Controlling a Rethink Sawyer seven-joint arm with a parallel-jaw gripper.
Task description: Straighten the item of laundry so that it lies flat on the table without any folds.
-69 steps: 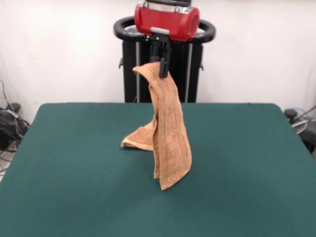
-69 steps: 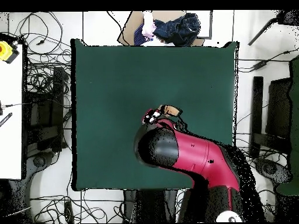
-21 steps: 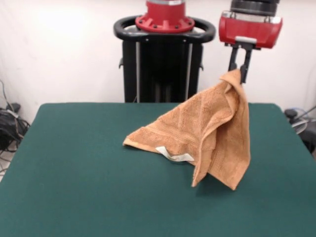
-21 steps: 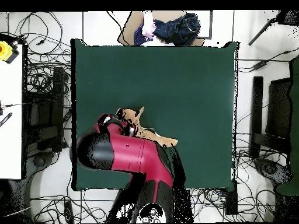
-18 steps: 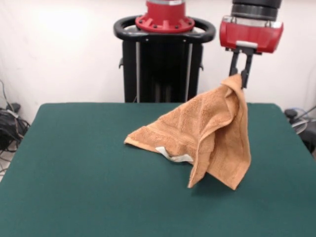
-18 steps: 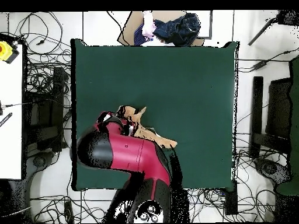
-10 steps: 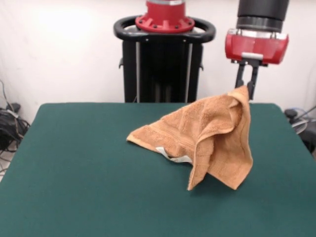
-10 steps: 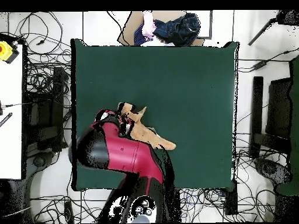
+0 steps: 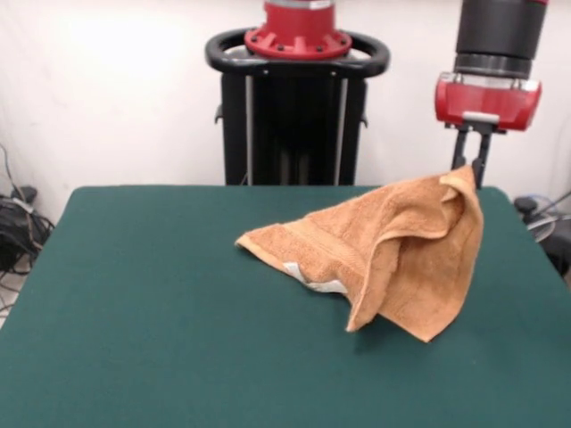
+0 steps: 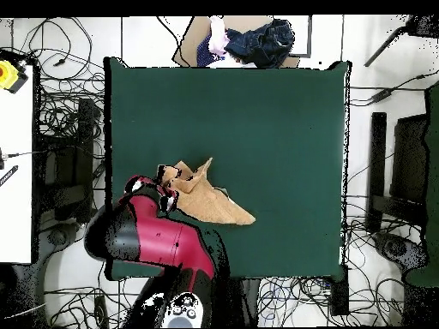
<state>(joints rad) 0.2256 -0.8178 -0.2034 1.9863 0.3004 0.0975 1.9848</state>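
Note:
The light orange towel [image 9: 384, 245] is held up by one corner at the right of the front view and drapes down onto the dark green table [image 9: 143, 303]. Its lower part lies crumpled toward the table's middle, with a white label [image 9: 312, 281] showing. My gripper [image 9: 471, 169] is shut on the towel's raised corner, above the table's far right. In the overhead view the towel [image 10: 210, 199] lies at the table's lower left [image 10: 257, 120], and the gripper [image 10: 168, 176] sits at its left end, partly under the red arm.
The black pedestal [image 9: 296, 107] stands behind the table's far edge. In the overhead view a box with dark clothes [image 10: 249, 40] sits beyond the table's top edge. Cables cover the floor around the table. A white bench [image 10: 15, 163] stands at the left.
The gripper has carried the towel's corner from the table's middle out to the right in the front view. The towel now spreads wider instead of hanging in a narrow column.

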